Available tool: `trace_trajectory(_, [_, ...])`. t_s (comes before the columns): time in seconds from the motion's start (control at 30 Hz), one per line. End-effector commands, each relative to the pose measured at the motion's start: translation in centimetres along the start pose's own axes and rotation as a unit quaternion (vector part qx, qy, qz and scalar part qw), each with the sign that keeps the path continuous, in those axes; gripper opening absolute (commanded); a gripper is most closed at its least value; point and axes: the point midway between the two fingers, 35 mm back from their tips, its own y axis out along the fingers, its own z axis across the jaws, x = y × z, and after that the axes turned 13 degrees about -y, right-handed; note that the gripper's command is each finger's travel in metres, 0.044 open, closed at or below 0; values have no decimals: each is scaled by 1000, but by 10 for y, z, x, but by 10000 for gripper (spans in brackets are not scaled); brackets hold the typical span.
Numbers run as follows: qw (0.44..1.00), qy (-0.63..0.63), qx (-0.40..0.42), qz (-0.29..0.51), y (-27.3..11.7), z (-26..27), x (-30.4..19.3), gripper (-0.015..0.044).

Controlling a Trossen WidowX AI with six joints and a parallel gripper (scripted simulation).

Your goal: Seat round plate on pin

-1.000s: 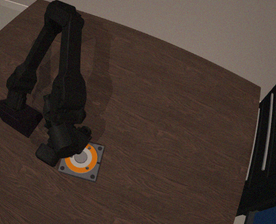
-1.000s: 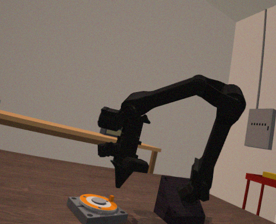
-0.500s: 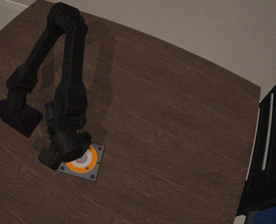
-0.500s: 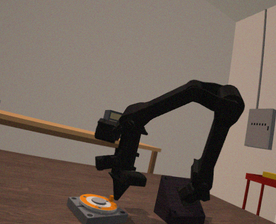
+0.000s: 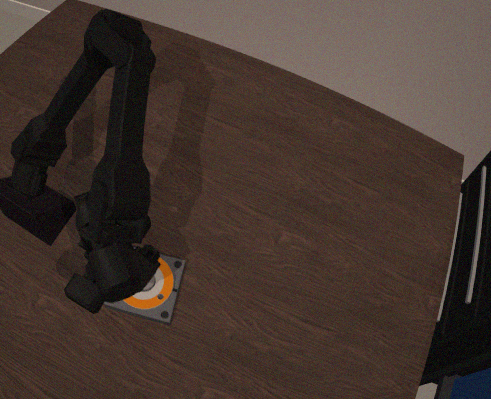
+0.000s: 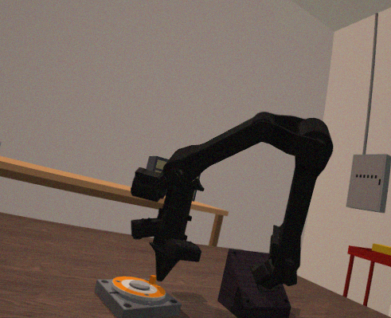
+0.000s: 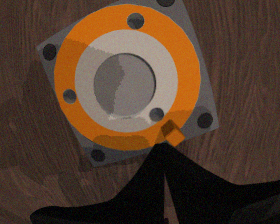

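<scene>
round plate point(image 7: 128, 78), orange-rimmed with a pale inner ring, sits on the grey post point(image 7: 124, 85) over the square grey base point(image 7: 199, 112) on the wooden tabletop point(image 5: 304, 223). its orange tab point(image 7: 174, 137) points toward the tool point(image 7: 164, 153), whose closed, empty tips hover just beside the tab.

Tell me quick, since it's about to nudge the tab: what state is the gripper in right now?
Gripper: shut, holding nothing, its tip right beside the plate's orange tab.
</scene>
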Motion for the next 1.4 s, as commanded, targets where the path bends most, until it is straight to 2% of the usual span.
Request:
trace_trajectory(0.0, [1000,-1,-1,3,1,-7,0,0])
trace_trajectory(1.37, [1000,-2,-2,2,0,-40,39,0])
